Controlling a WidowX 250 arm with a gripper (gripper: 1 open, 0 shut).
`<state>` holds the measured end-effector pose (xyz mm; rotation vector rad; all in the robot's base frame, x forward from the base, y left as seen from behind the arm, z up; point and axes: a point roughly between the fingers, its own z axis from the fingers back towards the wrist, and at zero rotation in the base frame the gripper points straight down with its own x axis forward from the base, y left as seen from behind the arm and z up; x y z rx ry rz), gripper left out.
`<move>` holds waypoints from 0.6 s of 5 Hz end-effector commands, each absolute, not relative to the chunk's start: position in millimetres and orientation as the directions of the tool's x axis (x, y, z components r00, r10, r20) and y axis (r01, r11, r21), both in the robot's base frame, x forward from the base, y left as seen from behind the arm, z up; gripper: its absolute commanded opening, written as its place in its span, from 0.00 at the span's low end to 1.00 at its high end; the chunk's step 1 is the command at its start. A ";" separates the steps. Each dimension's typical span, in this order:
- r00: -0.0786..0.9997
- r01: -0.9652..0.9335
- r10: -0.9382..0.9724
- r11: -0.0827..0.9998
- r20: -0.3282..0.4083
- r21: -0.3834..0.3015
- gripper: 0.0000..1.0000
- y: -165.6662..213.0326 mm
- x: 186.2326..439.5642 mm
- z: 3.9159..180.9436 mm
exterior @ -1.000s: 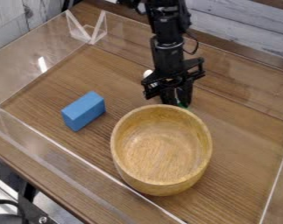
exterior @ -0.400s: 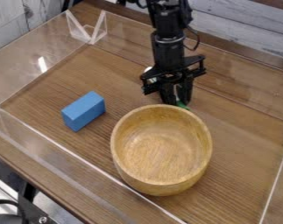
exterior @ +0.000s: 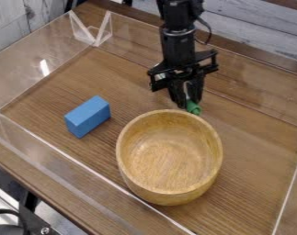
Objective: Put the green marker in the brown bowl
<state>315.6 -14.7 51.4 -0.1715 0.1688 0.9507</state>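
The black gripper [exterior: 184, 92] is clamped tight on the slim green marker [exterior: 188, 103], held nearly level just beyond the brown bowl's [exterior: 170, 190] far rim. The bowl is round, thick-rimmed grained wood; a blue block [exterior: 86, 116] lies left

The large round wooden brown bowl [exterior: 170, 156] sits on the wooden table [exterior: 255, 110]; the small rectangular blue block [exterior: 86, 116] lies left of it, apart.

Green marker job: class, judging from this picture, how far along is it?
Done: the gripper is shut on the green marker and holds it off the table, just beyond the brown bowl's far rim. In hand: carrying it. Left: move over the bowl, which holds nothing, and release. The blue block lies untouched.
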 end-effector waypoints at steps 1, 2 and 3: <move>0.599 -0.800 0.785 0.580 -0.159 -0.152 0.00 -16.0 328.7 84.8; 0.606 -0.795 0.779 0.586 -0.162 -0.154 0.00 -15.9 328.2 88.9; 0.611 -0.792 0.775 0.591 -0.165 -0.156 0.00 -15.7 328.1 92.6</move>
